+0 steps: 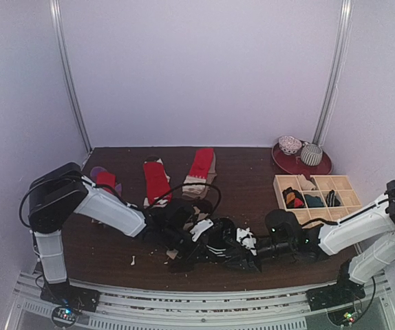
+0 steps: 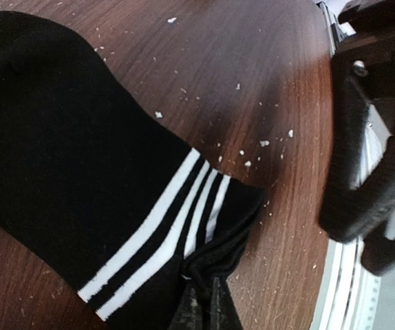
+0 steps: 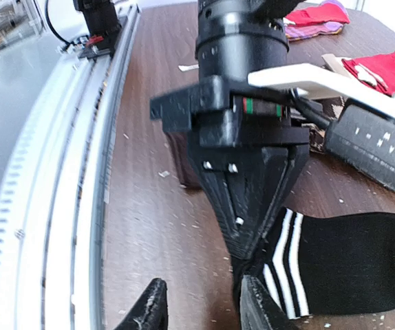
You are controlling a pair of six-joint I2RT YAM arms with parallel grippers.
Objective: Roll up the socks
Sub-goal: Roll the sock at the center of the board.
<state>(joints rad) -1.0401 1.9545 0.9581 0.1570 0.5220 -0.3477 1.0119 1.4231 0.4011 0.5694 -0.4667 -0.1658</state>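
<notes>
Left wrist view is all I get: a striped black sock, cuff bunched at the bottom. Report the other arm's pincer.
Observer: The right pincer is open, fingers apart, low beside the cuff of the black sock.
Operator: Check my grip.
Observer: In the right wrist view the left pincer looks shut on the striped cuff.
Operator: List other socks.
Observer: Red socks lie flat, unrolled, toward the far edge of the table.

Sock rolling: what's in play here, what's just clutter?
Job: black striped sock; red-purple sock; middle red sock; right red sock.
Clutter: wooden grid tray; red plate carrying two cups; crumbs.
</notes>
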